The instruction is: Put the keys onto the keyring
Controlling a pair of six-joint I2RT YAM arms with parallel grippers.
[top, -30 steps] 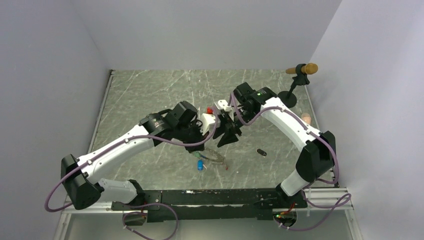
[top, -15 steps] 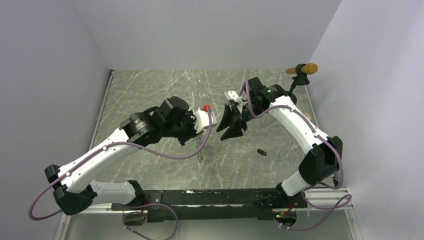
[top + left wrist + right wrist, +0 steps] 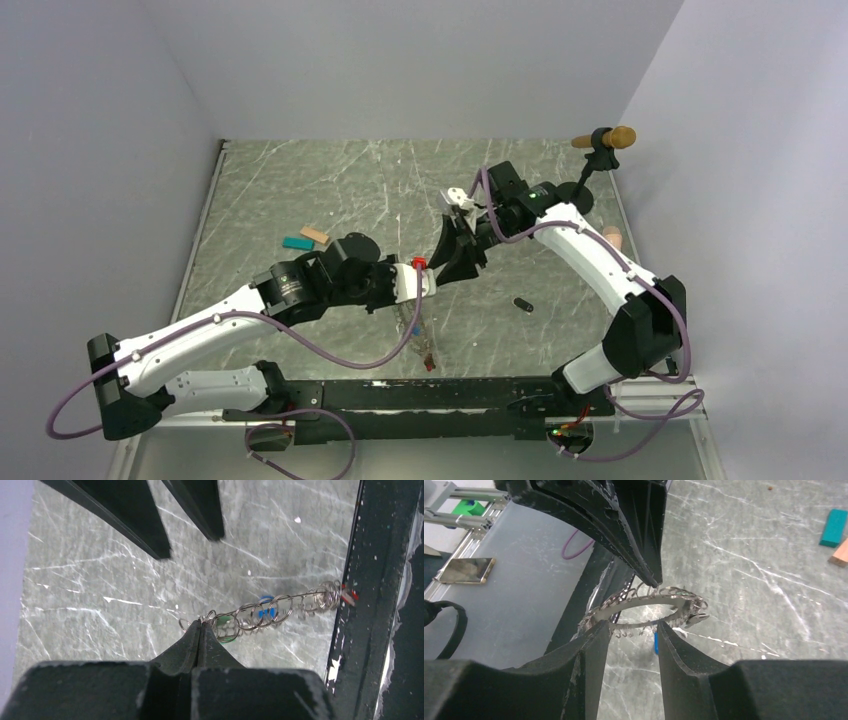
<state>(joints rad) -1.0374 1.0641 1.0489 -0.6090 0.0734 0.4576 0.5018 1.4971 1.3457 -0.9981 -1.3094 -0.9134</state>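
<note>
Turned left gripper since a second ago, baring teal block [image 3: 297,242] and tan block [image 3: 315,235] on the table [image 3: 300,180]. Grips one end of the keyring [image 3: 280,605] with left gripper [image 3: 200,631] clamped fully shut. Stretches that keyring long toward the rail, blue and green keys [image 3: 268,612] among its loops. Hovers right gripper [image 3: 452,258] just beyond the left fingertips, jaws partway apart, holding nothing. Leaves black key [image 3: 521,303] lying well apart on the marble
</note>
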